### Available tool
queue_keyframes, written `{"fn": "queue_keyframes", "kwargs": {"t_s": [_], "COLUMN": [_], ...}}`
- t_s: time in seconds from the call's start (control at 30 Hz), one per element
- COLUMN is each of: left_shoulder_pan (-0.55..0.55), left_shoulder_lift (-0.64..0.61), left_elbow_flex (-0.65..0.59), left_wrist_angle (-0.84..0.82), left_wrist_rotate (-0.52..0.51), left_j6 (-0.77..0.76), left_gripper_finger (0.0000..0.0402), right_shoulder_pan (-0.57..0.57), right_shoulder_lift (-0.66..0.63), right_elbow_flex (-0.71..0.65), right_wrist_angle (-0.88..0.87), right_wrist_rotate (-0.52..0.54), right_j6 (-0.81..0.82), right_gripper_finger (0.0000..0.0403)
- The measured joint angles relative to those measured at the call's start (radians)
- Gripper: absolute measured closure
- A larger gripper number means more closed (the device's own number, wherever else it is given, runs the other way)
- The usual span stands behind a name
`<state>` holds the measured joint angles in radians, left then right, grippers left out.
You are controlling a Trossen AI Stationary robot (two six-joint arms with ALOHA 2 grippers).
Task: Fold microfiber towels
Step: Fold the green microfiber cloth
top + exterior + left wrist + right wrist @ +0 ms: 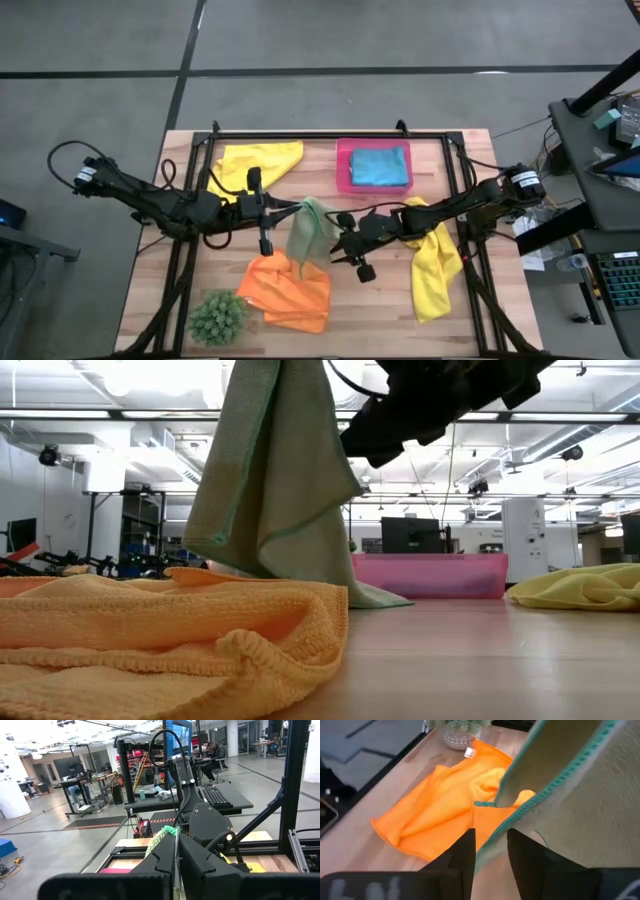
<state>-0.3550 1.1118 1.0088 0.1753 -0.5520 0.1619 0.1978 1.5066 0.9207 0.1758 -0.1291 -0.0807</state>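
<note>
A sage green towel (312, 232) hangs at the table's middle from my left gripper (298, 207), which is shut on it and points level. The towel's lower end (380, 598) rests on the table. My right gripper (490, 845) comes in from the table's right side, slanting down. It is open, with one finger on each side of the hanging towel's stitched edge (530, 802). An orange towel (285, 292) lies crumpled on the table just nearer than the green one. My left gripper pinches the green towel's stitched edge at an upper corner (162, 837) between its two fingers, which lie level and come from the table's left. The towel hangs slack below them, with its lower end on the table. My right gripper has the towel's edge in its gap; I cannot tell whether a finger touches it.
A pink tray (343, 185) at the back holds a turquoise blue towel (380, 165). One yellow towel (258, 160) lies at the back left and another (435, 265) lies under my right arm. A green plant ball (217, 316) sits at the near left corner.
</note>
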Motion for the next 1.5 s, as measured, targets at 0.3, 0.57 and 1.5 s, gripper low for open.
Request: {"fn": "queue_keyframes", "kwargs": {"t_s": [0.3,0.57,1.5], "left_shoulder_pan": [0.0,0.0,-0.002], "left_shoulder_lift": [0.0,0.0,-0.002], "left_elbow_flex": [0.0,0.0,0.002], "left_wrist_angle": [0.004,0.004,-0.255], "left_wrist_rotate": [-0.003,-0.003,0.132], "left_j6": [0.0,0.0,-0.183], "left_gripper_finger": [0.0401,0.0401,0.0401], "right_shoulder_pan": [0.003,0.003,0.014], "right_shoulder_lift": [0.054,0.103,-0.522], "right_elbow_flex": [-0.002,-0.003,0.095], "right_wrist_angle": [0.017,0.026,-0.436], "right_wrist_rotate": [0.088,0.175,0.315], "right_j6": [0.136,0.175,-0.018], "right_gripper_finger": [0.0244,0.028,0.0394]}}
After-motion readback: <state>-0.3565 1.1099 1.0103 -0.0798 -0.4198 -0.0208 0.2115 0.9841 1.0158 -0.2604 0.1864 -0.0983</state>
